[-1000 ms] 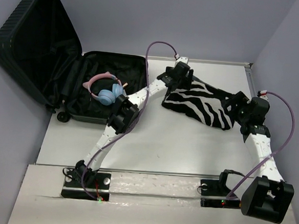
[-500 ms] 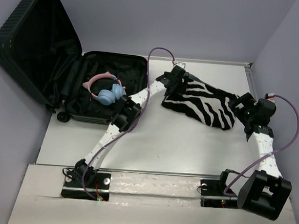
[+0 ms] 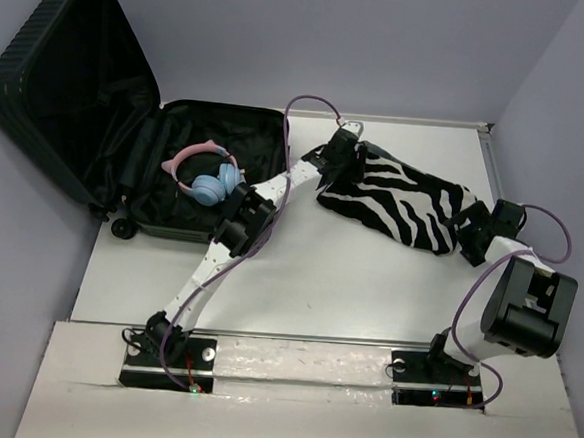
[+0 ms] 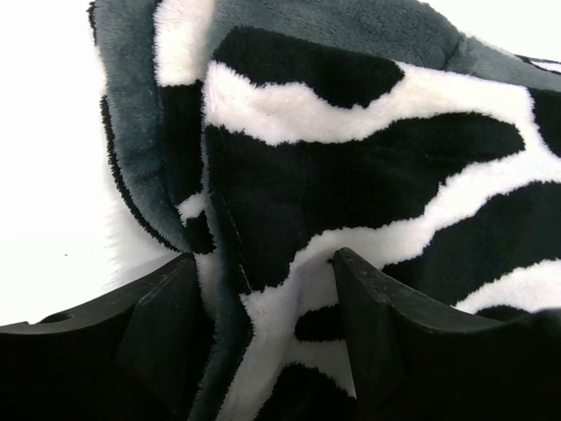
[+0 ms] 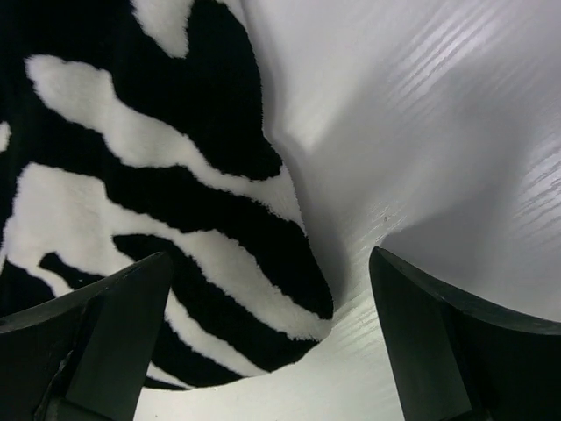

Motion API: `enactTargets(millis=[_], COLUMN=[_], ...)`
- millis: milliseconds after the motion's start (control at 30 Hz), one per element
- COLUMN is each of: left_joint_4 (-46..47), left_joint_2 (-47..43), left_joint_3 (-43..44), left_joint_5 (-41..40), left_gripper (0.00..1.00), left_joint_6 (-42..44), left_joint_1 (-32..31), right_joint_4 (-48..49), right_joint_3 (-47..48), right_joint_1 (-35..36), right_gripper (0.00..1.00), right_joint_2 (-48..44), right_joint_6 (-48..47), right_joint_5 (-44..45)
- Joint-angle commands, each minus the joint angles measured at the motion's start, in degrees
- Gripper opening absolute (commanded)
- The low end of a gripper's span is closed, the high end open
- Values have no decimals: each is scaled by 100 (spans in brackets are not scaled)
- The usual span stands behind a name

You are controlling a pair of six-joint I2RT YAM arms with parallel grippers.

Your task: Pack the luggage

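The luggage [image 3: 71,83], a black ribbed hard-shell suitcase, lies open at the far left with its lid upright. A zebra-striped cloth [image 3: 398,201] lies on the table to its right. My left gripper [image 3: 338,167] is at the cloth's left end. In the left wrist view its jaws [image 4: 265,263] are partly open, with a fold of the cloth [image 4: 351,175] between the fingers. My right gripper [image 3: 468,234] is at the cloth's right end. In the right wrist view it [image 5: 272,263] is wide open, straddling the cloth's corner [image 5: 131,175] and bare table.
Pink and blue headphones [image 3: 207,178] lie in the suitcase's base half [image 3: 263,137]. Grey walls close in the table at the back, left and right. The right arm's elbow [image 3: 526,306] stands near the right wall.
The right arm has folded back and its gripper has come down to the cloth's right end. The left gripper has settled a little lower on the cloth's left end.
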Motion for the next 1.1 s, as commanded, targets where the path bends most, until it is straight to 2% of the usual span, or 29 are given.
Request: enactTargets(millis=[0,100,133,167,267,433,500,633,767,967,1067], left_joint_4=[-255,-264,-177,94,404,475,91,-631,-1019,-1116,-1037], left_joint_2=[-158,-324,-604,-789,-1528,-2013,-1812,-786,-142,351,448], left_joint_3=[-561,-719,-859,-1243,-1686,-1819,-1409,-476,315,651,634], left_joint_5=[522,260,137,40,-330,-953,-937,-472,-138,627,1049], left_gripper=[70,75,85,89,99,99,99,99,99,96,87], left_joint_6=[-149,-26,18,71,115,405,432,423,414,212,28], left_joint_1=[-53,-18,-17,9,70,141,167,229,237,299,299], right_joint_4=[468,705,741,793,855,1057,1145,1251,1286,1268,1180], right_joint_3=[64,38,3,-15,-59,-94,-120,-112,-77,20,117], right_joint_1=[-44,-44,-44,-44,-44,-44,-44,-44,-44,61,228], right_gripper=[100,100,100,100,100,100,100,100,99,95,91], right_joint_2=[317,651,704,756,766,985,1047,1187,1205,1301,1416], right_joint_6=[158,184,184,193,237,360,369,378,351,343,325], right_joint_5=[-317,-747,-826,-818,-801,-985,-1012,-1099,-1056,-1178,-1293])
